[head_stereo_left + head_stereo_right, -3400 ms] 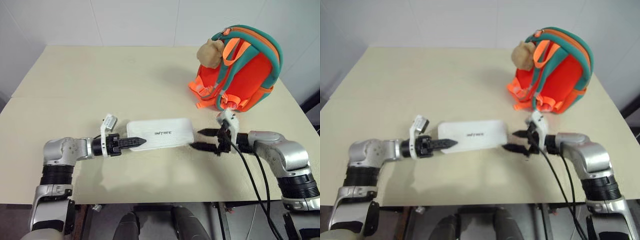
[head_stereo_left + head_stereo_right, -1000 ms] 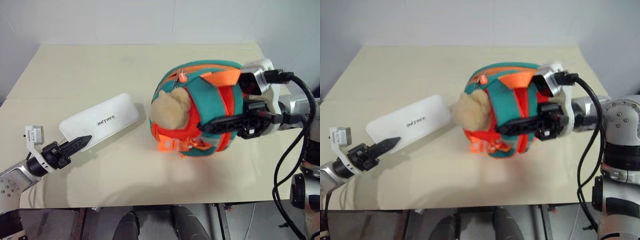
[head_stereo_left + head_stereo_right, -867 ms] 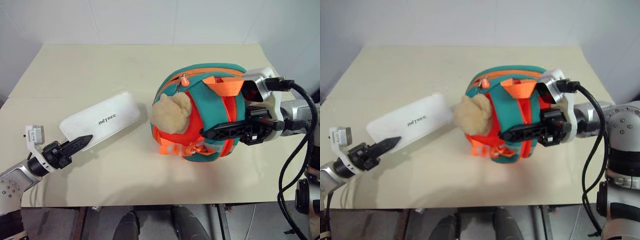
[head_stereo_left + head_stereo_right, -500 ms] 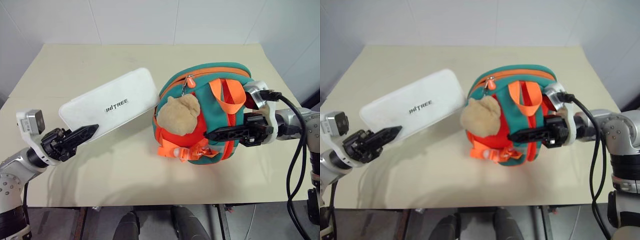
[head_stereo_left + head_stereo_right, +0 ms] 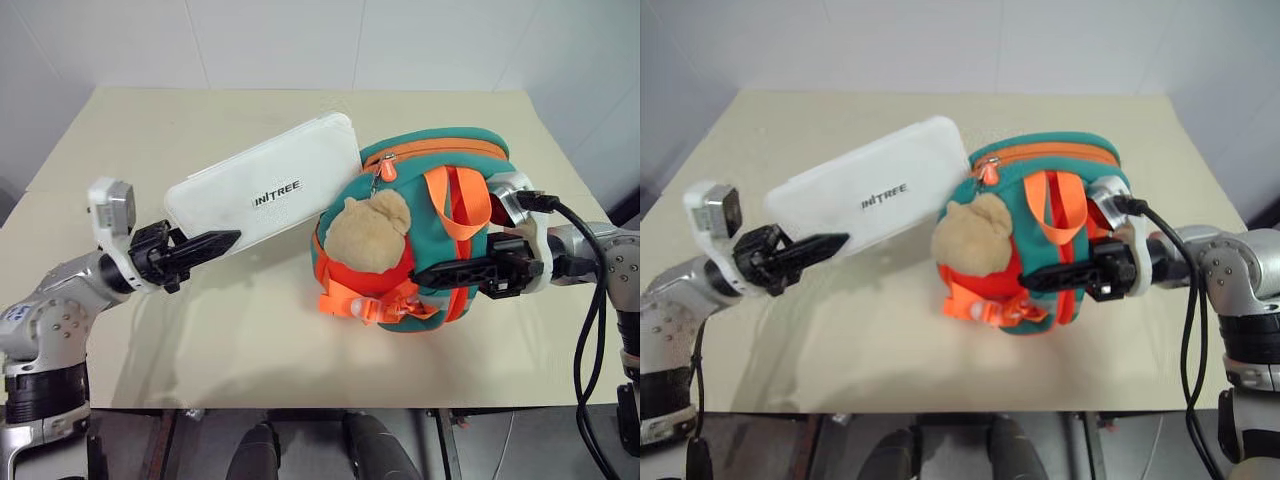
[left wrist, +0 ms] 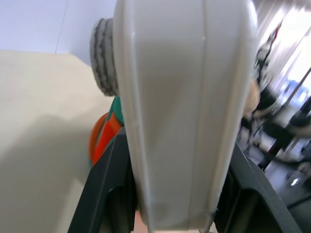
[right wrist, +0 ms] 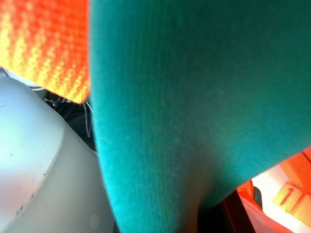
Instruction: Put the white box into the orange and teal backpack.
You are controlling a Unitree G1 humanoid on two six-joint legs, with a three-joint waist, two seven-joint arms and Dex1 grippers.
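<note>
Left gripper at left-centre of the left eye view, clamped on the near end of the box; in the left wrist view both black fingers press the box's flat faces. Box is lifted off the table, tilted, running from the gripper up and right across the frame centre; its far corner sits just beside the backpack top, by the orange zip line, touching or not I cannot tell. Dark lettering faces up.

Right gripper at right-centre, clenched on a teal strap of the backpack; long black fingers point toward frame left across the bag's front. Backpack is right of centre, front turned toward the camera, orange webbing loop on top. Whether it rests on the table or hangs clear I cannot tell. Tan plush toy hangs on the bag's left side, orange buckle straps below it.

Black cable loops down at the right edge
</note>
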